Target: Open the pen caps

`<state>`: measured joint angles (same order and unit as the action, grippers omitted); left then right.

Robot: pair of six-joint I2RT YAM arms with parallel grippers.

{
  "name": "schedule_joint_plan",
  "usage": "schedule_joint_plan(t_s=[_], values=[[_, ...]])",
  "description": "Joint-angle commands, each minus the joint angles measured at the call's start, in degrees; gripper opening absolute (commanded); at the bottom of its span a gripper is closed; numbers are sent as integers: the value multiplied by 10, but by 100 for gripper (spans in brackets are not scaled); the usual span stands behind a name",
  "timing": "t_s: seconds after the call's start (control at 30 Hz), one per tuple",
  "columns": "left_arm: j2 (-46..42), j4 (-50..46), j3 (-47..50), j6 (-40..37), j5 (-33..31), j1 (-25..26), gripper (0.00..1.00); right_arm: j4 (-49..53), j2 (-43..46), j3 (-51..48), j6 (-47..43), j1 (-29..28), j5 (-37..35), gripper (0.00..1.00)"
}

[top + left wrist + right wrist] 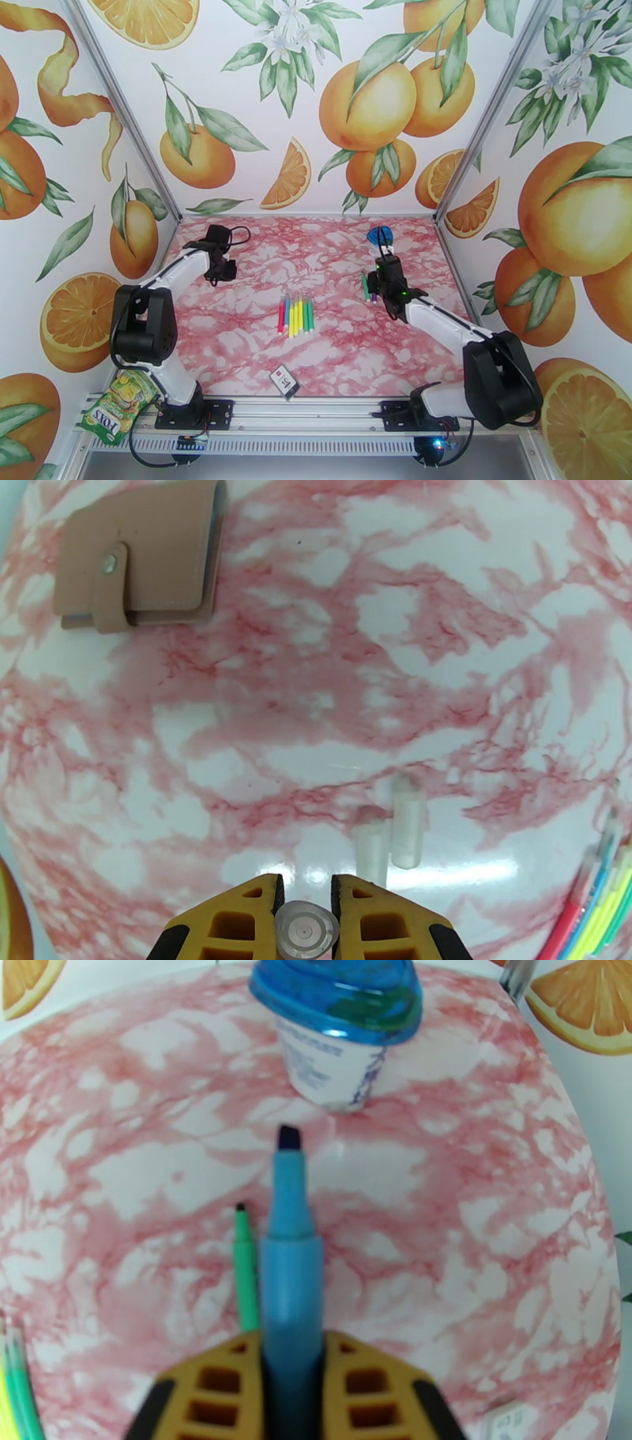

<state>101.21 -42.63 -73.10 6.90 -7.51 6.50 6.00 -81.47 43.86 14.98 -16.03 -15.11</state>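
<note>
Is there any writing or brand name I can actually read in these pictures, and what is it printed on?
"FOXS": on the green and yellow sweet packet hanging off the table's near left corner.
Small card at the near edge: dark print, too small to read.
Blue-lidded container: blue lettering on its white side, too blurred to read.

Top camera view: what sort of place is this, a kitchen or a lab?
Probably a robot test booth, not a kitchen: orange-print walls box in a marble-patterned table, the left arm and right arm are bolted to a metal rail, and marker pens lie in a row.
</note>
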Motion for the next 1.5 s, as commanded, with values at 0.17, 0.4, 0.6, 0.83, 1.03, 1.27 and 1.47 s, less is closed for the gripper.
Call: schedule_joint_plan(t_s=[0.17,0.4,0.6,0.83,1.03,1.27,1.47], values=[[26,0,8,-6,-9,-6,0,71,-50,57,12,31,-5,4],[49,-2,3,-6,-6,-9,0,110,-87,86,27,49,23,6],[61,-6,2,-5,-5,-9,0,145,-129,113,41,66,48,7],[77,-12,0,-3,-2,-10,0,165,-163,140,41,70,61,9],[90,-17,-2,-5,2,-10,0,188,-189,159,45,71,62,11],[98,-19,-4,-6,5,-10,4,197,-200,166,47,75,64,13],[103,-21,-6,-8,9,-11,6,205,-207,170,50,77,64,19]])
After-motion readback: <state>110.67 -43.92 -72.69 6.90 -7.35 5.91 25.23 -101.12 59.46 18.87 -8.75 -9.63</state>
